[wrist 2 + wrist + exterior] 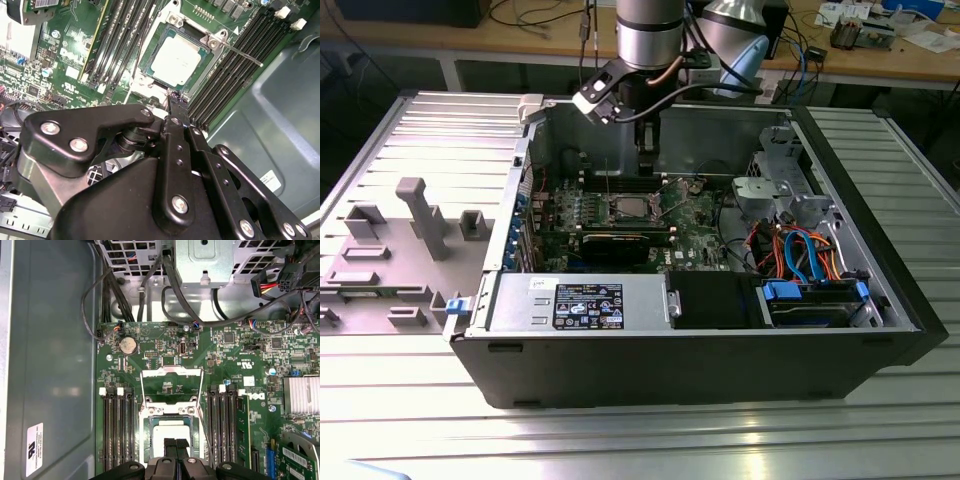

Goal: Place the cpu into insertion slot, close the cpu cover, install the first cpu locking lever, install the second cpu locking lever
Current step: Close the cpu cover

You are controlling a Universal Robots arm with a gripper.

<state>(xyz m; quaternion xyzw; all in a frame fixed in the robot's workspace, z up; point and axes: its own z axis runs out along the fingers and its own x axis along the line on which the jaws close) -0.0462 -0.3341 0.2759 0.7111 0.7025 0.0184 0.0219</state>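
- Cpu (pixel 170 432) lying flat inside insertion slot (pixel 147 437), silvery top up.
- Beside slot, cpu cover (pixel 171 385) swung open.
- Pincer (pixel 175 443) fingertips together, gripping nothing, poised close over slot's edge.

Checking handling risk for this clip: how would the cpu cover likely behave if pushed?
The cpu cover is a thin silver frame standing open beside the seated cpu, so it would probably swing on its hinge rather than slide. With so much of it cut away as a window, it looks light and may flex if pushed at one corner.
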